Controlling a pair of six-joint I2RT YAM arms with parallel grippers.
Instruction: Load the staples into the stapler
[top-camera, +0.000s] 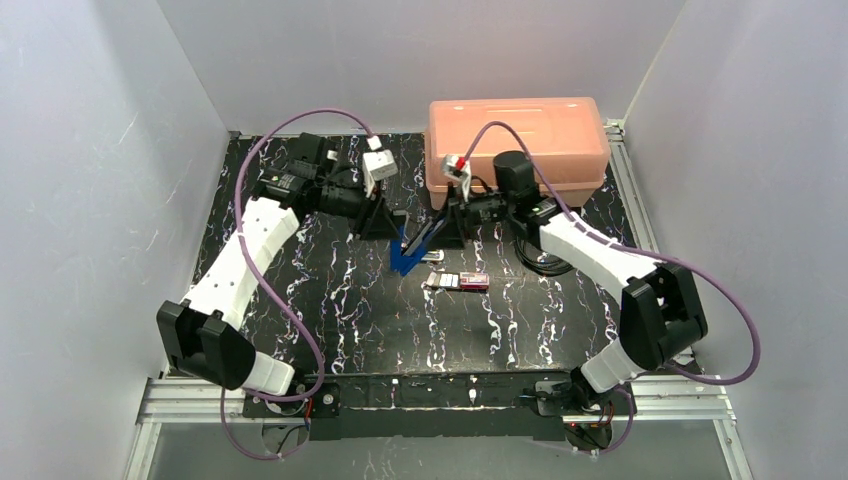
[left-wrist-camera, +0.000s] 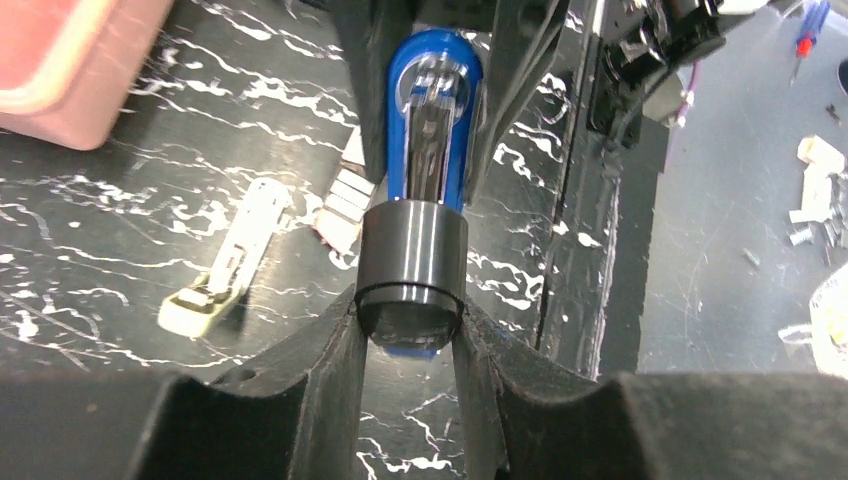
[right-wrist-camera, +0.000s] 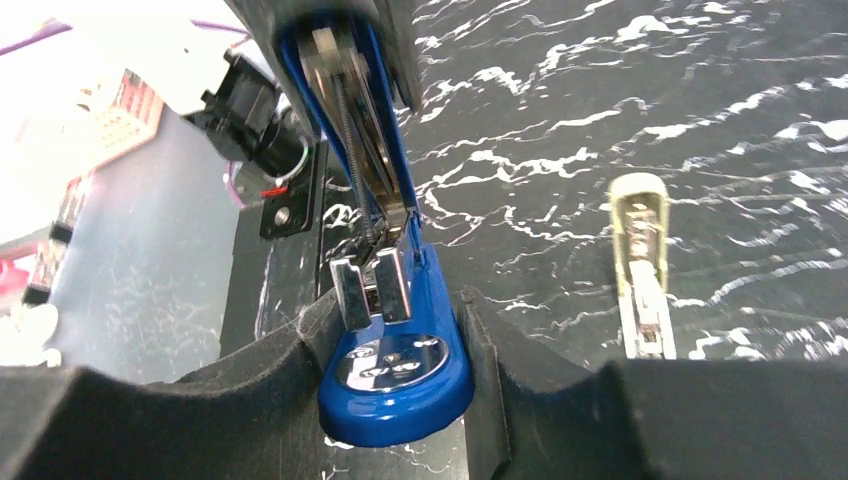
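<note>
Gripping the stapler (top-camera: 408, 255) from both ends, you have no free arm at this moment. The left jaws are closed narrow on its black cap (left-wrist-camera: 412, 265), and the right jaws pinch its blue base (right-wrist-camera: 397, 375) just behind the chrome plate. From the right wrist, the stapler's upper arm stands swung up off the base with the spring bared. The magazine is therefore probably open, though the channel itself is too blurred to be sure. The stapler sits mid-bench (top-camera: 330, 320), its long axis running from near-left to far-right between the two wrists.

The staples (top-camera: 443, 282) lie flat on the bench just near and slightly right of the stapler, beside the small red box (top-camera: 477, 282) and apart from both sets of jaws. Their long axis runs left to right, across the stapler's. They lie on the right arm's side, so that arm is the nearer one. You would likely do best to release with the right jaws while the left steadies the stapler, then come down on a strip across its short width. A pale cream tool (right-wrist-camera: 640, 255) lies between stapler and staples, so mind it on the way.
</note>
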